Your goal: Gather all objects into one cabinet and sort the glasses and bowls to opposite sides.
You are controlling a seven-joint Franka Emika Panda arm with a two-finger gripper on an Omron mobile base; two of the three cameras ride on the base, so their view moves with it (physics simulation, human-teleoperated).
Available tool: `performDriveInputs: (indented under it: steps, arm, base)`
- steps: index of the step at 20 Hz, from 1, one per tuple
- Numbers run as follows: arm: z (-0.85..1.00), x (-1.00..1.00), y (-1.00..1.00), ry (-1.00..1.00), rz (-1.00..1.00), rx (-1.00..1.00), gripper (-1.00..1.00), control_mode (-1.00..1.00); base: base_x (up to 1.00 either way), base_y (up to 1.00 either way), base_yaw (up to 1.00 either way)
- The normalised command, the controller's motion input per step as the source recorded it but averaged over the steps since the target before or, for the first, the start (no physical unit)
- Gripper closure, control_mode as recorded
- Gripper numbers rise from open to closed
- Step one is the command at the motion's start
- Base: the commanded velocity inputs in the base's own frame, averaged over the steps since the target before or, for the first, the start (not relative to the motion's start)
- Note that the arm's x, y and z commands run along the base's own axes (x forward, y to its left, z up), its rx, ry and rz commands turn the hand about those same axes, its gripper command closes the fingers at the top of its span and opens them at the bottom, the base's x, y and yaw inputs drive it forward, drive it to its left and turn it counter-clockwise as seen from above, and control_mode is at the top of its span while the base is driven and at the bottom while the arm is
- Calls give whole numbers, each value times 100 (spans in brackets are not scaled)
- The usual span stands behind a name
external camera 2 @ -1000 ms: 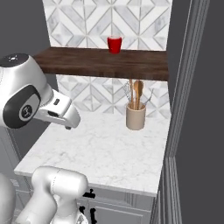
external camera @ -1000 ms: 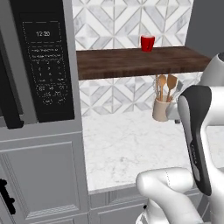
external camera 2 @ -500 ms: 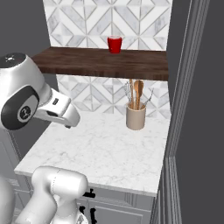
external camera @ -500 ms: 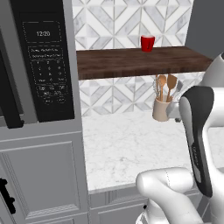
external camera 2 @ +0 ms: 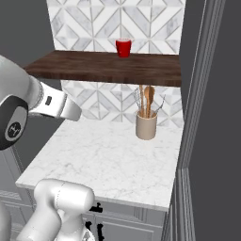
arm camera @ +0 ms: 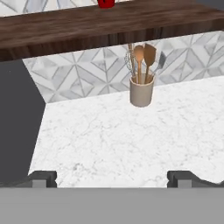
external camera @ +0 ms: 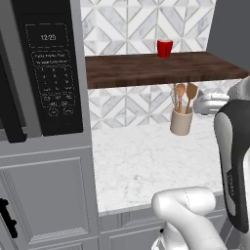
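Note:
One red glass stands upright on the dark brown wooden shelf against the tiled wall; its lower edge shows at the top of the hand view. My gripper is open, its two dark fingertips far apart with nothing between them. It hovers over the white marble counter, at about the height of and in front of the shelf. The bowls and the cabinet are out of view.
A beige utensil crock with wooden spoons stands at the back of the counter under the shelf. A black microwave fills the left side. A tall grey panel closes off the counter's right end.
The arm has shifted slightly to the right in the left base view. The gripper stays open, and the glass and crock have not moved.

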Motion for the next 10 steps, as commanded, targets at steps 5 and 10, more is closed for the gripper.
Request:
performDriveInputs:
  steps: [5,10]
  arm:
    - [56,0,0,-30,0,0,-100,-100]
    - [49,-2,0,-14,0,0,-100,-100]
  base:
    - [0,0,0]
    - [0,0,0]
